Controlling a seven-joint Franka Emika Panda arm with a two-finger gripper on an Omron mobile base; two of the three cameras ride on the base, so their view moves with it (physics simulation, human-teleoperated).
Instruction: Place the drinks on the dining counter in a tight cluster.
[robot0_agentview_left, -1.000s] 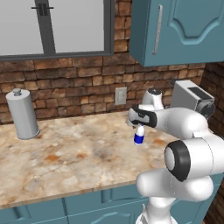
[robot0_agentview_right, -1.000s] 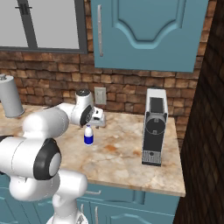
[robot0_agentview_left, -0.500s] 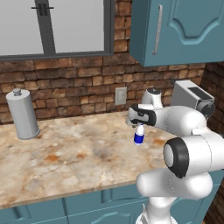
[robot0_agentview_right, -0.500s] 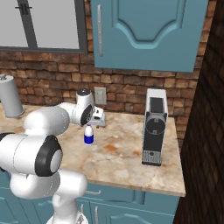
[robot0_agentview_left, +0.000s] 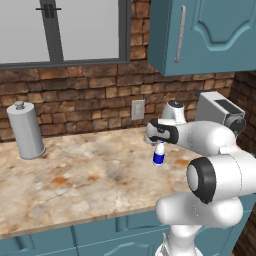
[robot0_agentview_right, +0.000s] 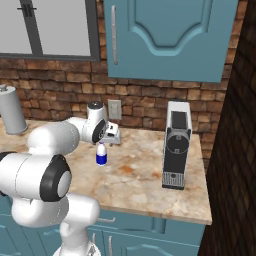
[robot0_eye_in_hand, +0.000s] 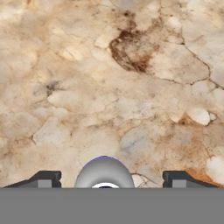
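We have our gripper (robot0_eye_in_hand: 105, 177) poised straight over the small white bottle (robot0_agentview_left: 159, 154), which stands upright on the marbled tabletop (robot0_agentview_left: 75, 175) by the brick wall, in front of the wall socket (robot0_agentview_left: 137, 109) and well to the left of the coffee machine (robot0_agentview_right: 177, 145). In the hand view the bottle's rounded top (robot0_eye_in_hand: 105, 171) sits between our two fingers (robot0_eye_in_hand: 43, 178), one on each side, with a clear gap on both sides. So the fingers are apart and not yet touching it.

Compared with a second ago, the arm and bottle look unmoved in both base views; the only change we can judge is that the fingers have begun to draw in from their widest spread. We read this as the start of the grasp on this drink.

This tabletop against the window wall is not the dining counter, so for the task little is done yet: the bottle must be gripped, lifted and carried off. The grey canister (robot0_agentview_left: 26, 131) far left of the bottle is none of our concern.
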